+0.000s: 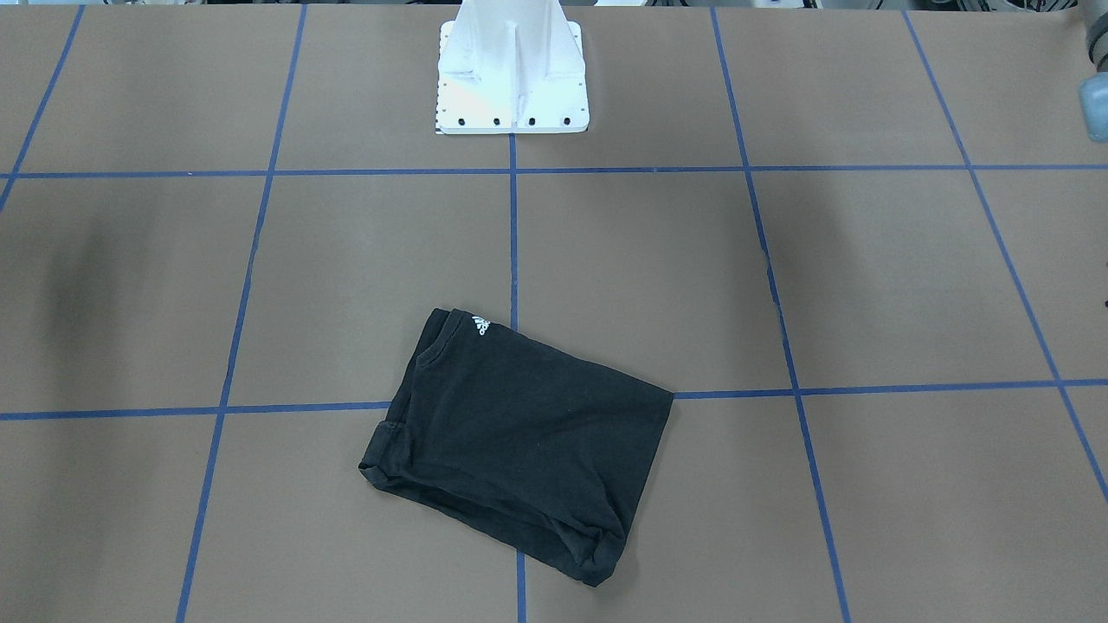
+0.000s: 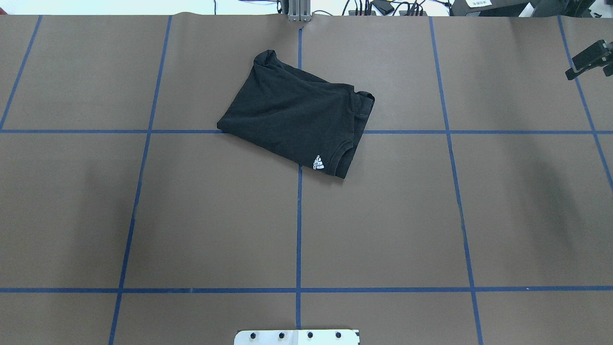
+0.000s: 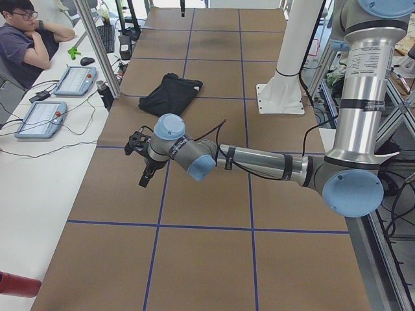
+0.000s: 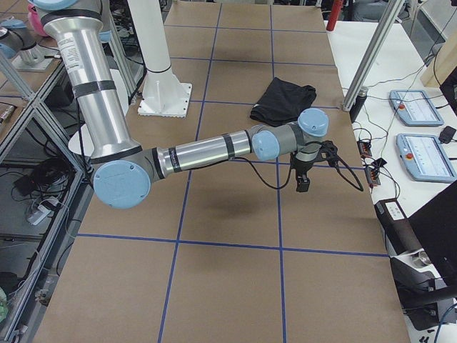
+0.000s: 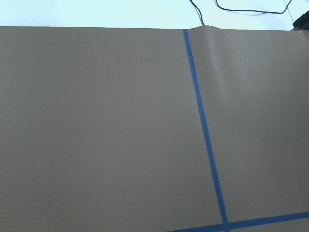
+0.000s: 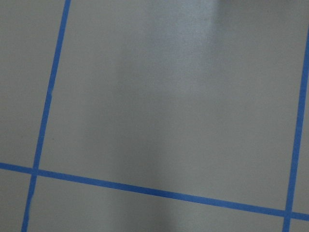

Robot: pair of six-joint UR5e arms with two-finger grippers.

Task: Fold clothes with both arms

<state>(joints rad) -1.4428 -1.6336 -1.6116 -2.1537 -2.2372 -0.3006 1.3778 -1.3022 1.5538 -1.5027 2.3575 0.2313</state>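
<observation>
The black short-sleeved T-shirt [image 1: 519, 441] lies already doubled into a compact, slanted rectangle on the brown paper-covered worktop [image 1: 649, 260]. It straddles the centre line of blue tape on the operators' side, well apart from the white pedestal base [image 1: 511, 78]. A small white striped logo [image 1: 480, 325] faces up near the collar corner. The edge nearest the operators looks thick and loosely rolled, with layers bulging at its two corners.

The left grey-silver jointed arm [image 3: 259, 159] and the right grey-silver jointed arm [image 4: 207, 150] reach out over bare worktop towards opposite ends, both well clear of the shirt. Each wrist camera shows mostly paper and tape. Both arms' jaws are parted wide, and nothing appears to be held in them.

The shirt will probably handle as light, limp cloth with no stiffness of its own. Lifted at one point it would likely sag and spill open, and the stacked layers may slide over one another. A shallow pinch risks catching only the top layer. The best hold seems to be one arm at each end of a single edge, biting low through every layer at the corners. Any further fold would then carry the whole stack over evenly. The bulky rolled corners look harder to grip cleanly than the flatter edge by the logo.
</observation>
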